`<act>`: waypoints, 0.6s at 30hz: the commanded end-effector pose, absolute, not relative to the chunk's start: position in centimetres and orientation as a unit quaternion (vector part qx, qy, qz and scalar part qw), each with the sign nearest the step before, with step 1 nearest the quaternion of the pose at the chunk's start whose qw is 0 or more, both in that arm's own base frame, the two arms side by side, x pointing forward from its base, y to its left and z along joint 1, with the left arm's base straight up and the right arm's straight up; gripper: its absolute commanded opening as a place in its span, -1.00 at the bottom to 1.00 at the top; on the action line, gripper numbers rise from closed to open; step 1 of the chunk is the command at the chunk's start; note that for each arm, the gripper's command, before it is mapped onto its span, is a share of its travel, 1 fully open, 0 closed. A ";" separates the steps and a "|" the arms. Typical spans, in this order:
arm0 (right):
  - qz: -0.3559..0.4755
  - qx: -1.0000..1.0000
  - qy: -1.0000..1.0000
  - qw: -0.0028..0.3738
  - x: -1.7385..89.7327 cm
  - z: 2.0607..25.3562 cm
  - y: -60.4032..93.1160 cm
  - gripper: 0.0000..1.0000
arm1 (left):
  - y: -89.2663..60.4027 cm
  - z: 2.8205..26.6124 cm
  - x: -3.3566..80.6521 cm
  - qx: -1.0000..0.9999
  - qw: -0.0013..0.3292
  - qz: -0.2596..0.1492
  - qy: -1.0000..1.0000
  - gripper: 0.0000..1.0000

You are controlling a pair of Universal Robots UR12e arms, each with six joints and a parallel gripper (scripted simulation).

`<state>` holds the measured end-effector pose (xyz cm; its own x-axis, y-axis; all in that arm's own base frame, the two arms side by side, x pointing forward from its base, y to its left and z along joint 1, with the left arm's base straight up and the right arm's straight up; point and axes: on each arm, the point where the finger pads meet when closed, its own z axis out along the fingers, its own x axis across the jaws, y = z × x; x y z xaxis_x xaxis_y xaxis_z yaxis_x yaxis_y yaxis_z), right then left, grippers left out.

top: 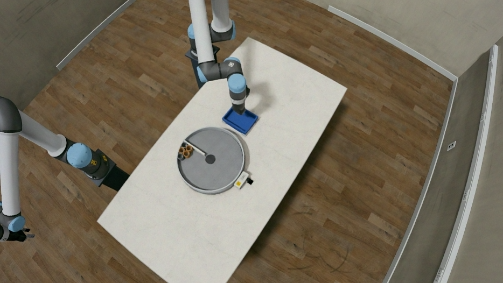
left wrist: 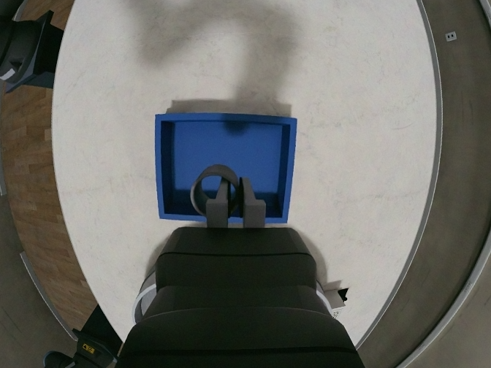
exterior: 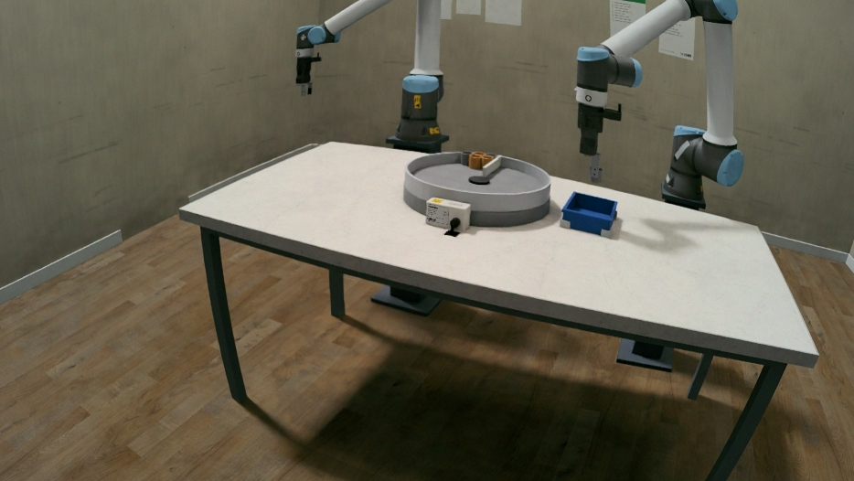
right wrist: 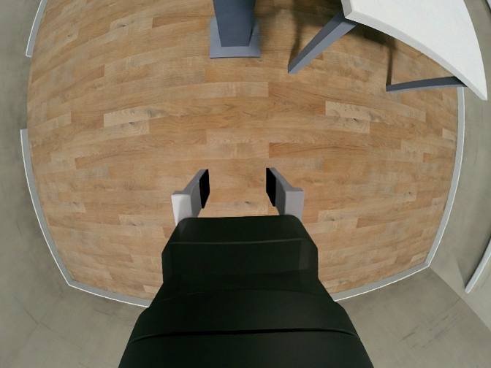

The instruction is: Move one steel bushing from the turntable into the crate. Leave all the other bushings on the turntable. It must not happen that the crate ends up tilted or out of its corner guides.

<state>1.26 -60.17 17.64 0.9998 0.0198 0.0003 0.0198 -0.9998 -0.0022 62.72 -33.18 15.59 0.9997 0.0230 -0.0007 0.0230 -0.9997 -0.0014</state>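
My left gripper (left wrist: pixel 234 189) (exterior: pixel 595 172) is shut on the wall of a grey steel bushing (left wrist: pixel 195 194). The bushing is held above the near part of the blue crate (left wrist: pixel 158 166) (top: pixel 241 122) (exterior: pixel 587 223). The crate is level and sits between its pale corner guides (exterior: pixel 605 232); nothing lies on the part of its floor that shows. On the turntable (top: pixel 214 140) (exterior: pixel 502 211), copper-coloured bushings (top: pixel 186 154) (exterior: pixel 477 160) and grey bushings (top: pixel 180 157) cluster at the rim beside the bar. My right gripper (right wrist: pixel 237 179) (exterior: pixel 306 90) is open and empty, away from the table.
A pale bar (top: pixel 195 147) (exterior: pixel 491 165) runs from the turntable's hub (top: pixel 210 158) to its rim. A white control box (top: pixel 242 179) (exterior: pixel 448 213) stands against the turntable's outer wall. The turntable is close beside the crate. The right arm hangs over the floor.
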 end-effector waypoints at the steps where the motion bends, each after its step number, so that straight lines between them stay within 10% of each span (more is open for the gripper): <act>1: 0.000 -1.000 -0.010 0.000 1.2 17.7 -60.4 1.00 | -33.1 15.7 62.9 -1.000 -0.001 -0.001 -0.012 -1.00; 18: 0.000 -1.000 -0.010 0.000 1.2 17.7 -60.4 1.00 | -33.0 9.1 62.8 -1.000 0.001 0.001 -0.012 -1.00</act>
<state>1.26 -60.17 17.64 0.9998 0.0198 0.0003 0.0198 -0.9998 -0.0022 62.55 -33.01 11.69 0.9997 0.0230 -0.0050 0.0230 -0.9997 -0.0057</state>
